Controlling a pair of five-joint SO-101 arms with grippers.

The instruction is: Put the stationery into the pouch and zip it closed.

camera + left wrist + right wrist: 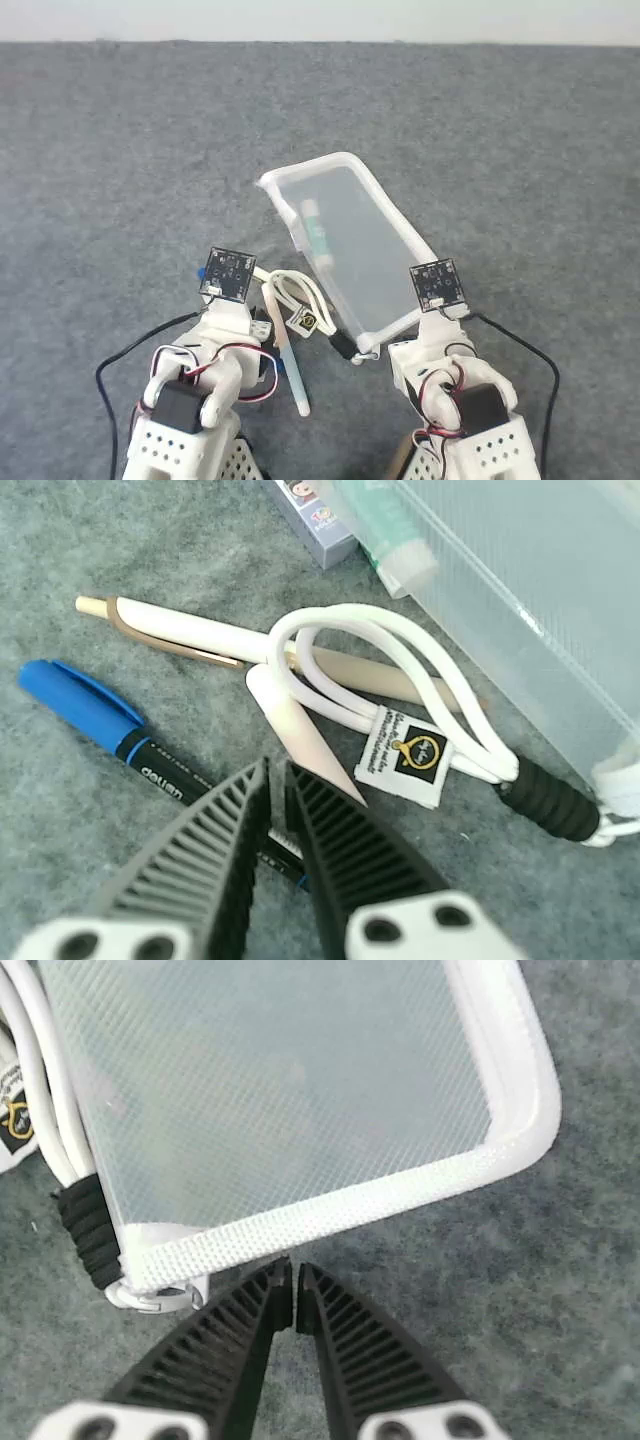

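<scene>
A translucent pouch [350, 245] with a white border lies at the table's middle, with a green-and-white tube [315, 232] inside. A white cord loop [400, 670] with a tag and a black grip [545, 800] hangs from the pouch's near corner. A white-and-tan pen [190, 635], a blue marker [85, 708] and a small printed eraser [315, 515] lie outside the pouch [540, 600]. My left gripper [277, 772] is shut just above the blue marker's black barrel. My right gripper [295, 1272] is shut, its tips against the pouch's white near edge [340, 1210].
Grey carpet-like cloth [110, 170] covers the whole table. A long pale stick-shaped item [290, 365] lies between the two arm bases. The left arm [195, 395] and the right arm [465, 400] stand at the near edge.
</scene>
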